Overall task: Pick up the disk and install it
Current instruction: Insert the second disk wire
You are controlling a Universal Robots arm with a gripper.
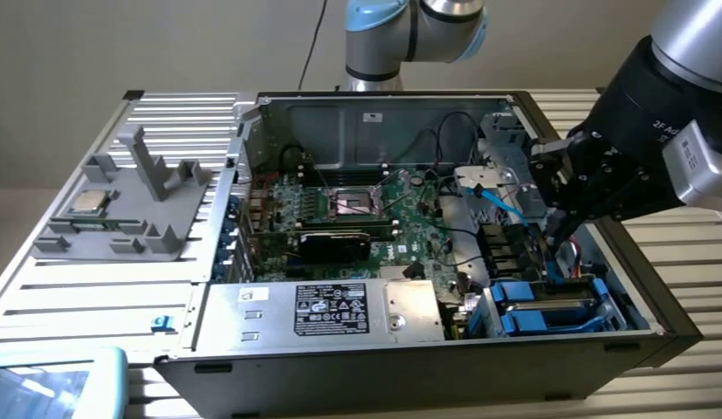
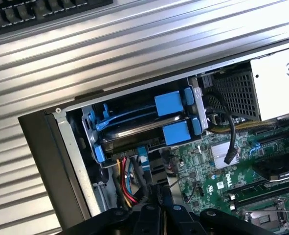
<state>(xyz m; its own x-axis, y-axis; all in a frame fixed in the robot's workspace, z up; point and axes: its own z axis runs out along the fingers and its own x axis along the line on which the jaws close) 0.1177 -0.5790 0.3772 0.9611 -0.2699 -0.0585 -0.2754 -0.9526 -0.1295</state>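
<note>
Right now my gripper (image 1: 555,237) hangs inside the open computer case (image 1: 640,345), near its corner on the exterior view's right, with both fingers pressed together and nothing between them — in the wrist view the dark fingertips (image 2: 160,196) meet as one narrow point over a bundle of red, yellow and black wires (image 2: 126,188). Just beyond those tips sits the disk (image 2: 137,129): its grey body lies flat in the drive bay (image 2: 88,129), framed by the blue carrier, with two bright blue end tabs (image 2: 168,104) facing the motherboard side. In the exterior view the same disk (image 1: 545,307) shows as blue plastic below my fingers, tucked into the case corner, close to me but not touching. Beside the bay, farther from my fingers, lies the green motherboard (image 1: 378,218) with its empty processor socket (image 1: 353,202) and a black cable (image 2: 227,132) looping across it. The silver power supply (image 1: 326,310) with its black-and-white sticker fills the case's near edge, well apart from me. Outside the case, far off on the slatted table (image 1: 92,288), a grey fixture (image 1: 134,205) holds a small square processor chip (image 1: 85,202).
</note>
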